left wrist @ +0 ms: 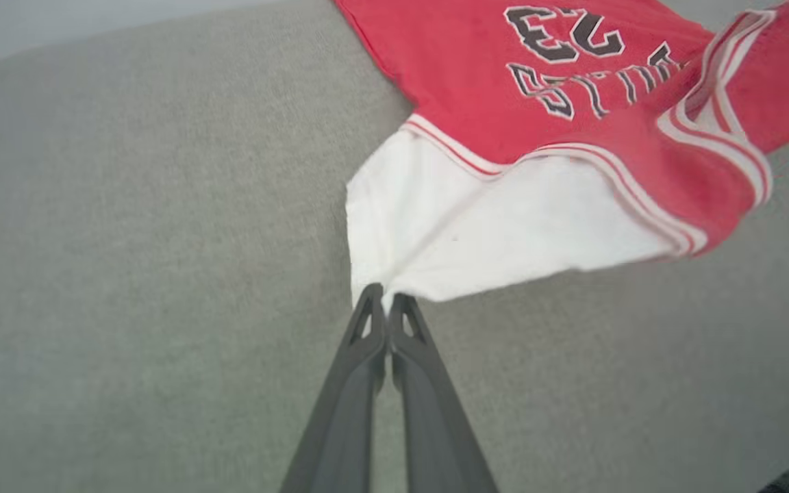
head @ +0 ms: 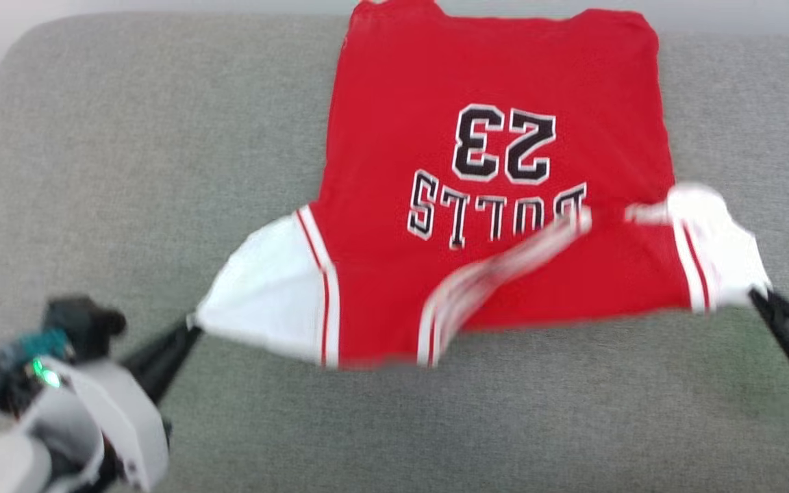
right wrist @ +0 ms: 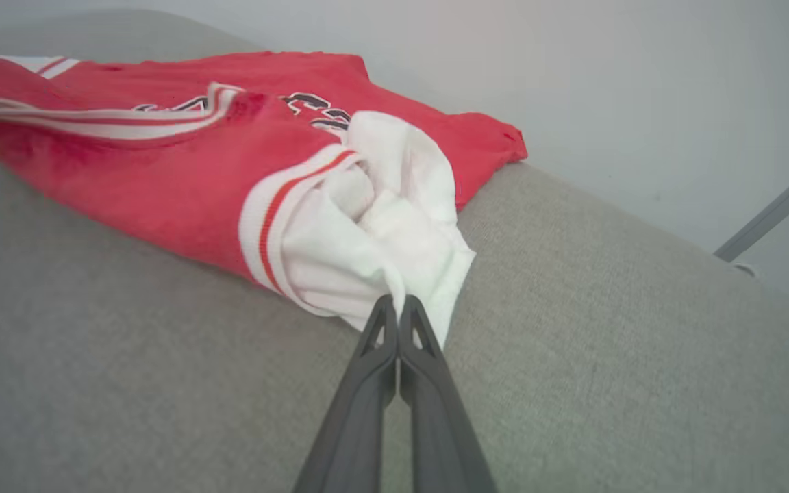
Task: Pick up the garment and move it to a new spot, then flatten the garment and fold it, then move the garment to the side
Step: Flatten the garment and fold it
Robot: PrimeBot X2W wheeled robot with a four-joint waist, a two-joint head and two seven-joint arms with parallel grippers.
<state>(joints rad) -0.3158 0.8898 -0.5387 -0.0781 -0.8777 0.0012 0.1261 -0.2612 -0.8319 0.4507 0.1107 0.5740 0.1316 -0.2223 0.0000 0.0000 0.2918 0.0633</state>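
Note:
The garment (head: 490, 137), a red jersey with white sleeves and black-and-white lettering, lies spread on the grey cushioned surface (head: 127, 171), its collar end nearest me and lifted slightly. My left gripper (head: 192, 327) is shut on the tip of its white left sleeve (left wrist: 435, 233). My right gripper (head: 754, 294) is shut on the bunched white right sleeve (right wrist: 381, 239). Both pinches show close up, left gripper (left wrist: 386, 293) and right gripper (right wrist: 398, 301) each with fingers pressed together on cloth. The striped neck trim (head: 497, 274) looks blurred.
The grey surface's far edge (head: 161, 20) meets a pale wall just behind the garment's hem. A grey metal leg or bar (right wrist: 778, 209) stands off the right side. Bare grey surface lies left of the garment and in front of it.

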